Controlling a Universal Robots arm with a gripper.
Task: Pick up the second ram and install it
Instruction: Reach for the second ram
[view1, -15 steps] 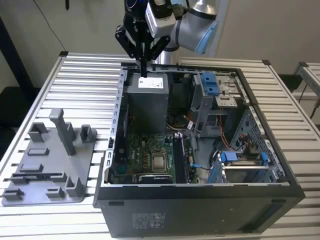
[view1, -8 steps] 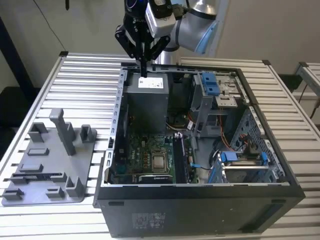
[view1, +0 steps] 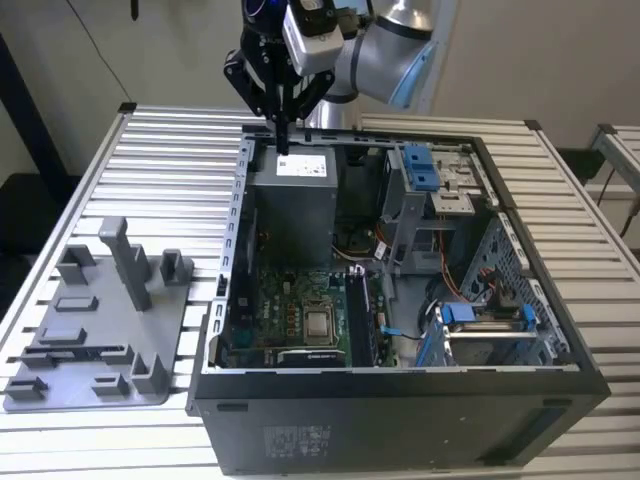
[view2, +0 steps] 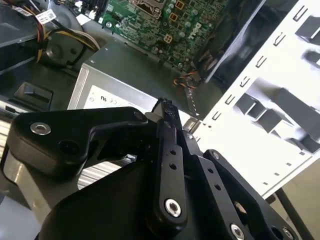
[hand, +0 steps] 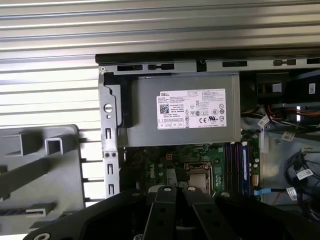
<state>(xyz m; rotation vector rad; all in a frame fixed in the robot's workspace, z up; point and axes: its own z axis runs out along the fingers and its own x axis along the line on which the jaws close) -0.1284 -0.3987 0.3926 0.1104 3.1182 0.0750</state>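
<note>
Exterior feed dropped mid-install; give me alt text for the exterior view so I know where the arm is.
The arm's gripper hangs over the far edge of the open computer case, above its grey power supply, with the green motherboard lying nearer the camera. A grey fixture plate sits on the slatted table at the exterior view's left.

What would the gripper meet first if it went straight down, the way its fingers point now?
Probably the grey power supply, near its edge beside the computer case's wall. The gripper hangs above it in the exterior view; depth is unclear.
</note>
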